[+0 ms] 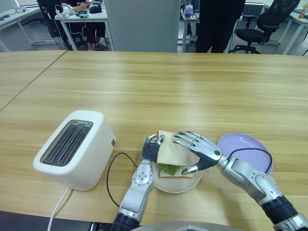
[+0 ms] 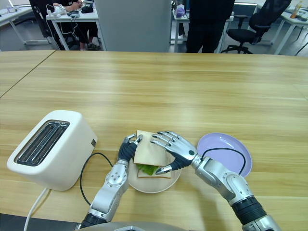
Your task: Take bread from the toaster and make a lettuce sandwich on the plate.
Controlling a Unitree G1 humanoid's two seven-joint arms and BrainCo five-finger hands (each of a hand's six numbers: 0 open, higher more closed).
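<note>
On your wooden tabletop (image 1: 192, 86), beside the toaster (image 1: 72, 147), the plate (image 1: 180, 186) holds a bread-and-lettuce sandwich (image 1: 171, 151), your left hand (image 1: 150, 153) curled on its edge, your right hand (image 1: 202, 149) spread open above, near a purple dish (image 1: 240, 142).

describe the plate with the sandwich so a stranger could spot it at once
On the wooden table, look just right of the white toaster. The cream plate sits there between the left hand and right hand, carrying a bread and lettuce sandwich; the purple plate to its right holds no food.

Bright, even, probably overhead light
</note>
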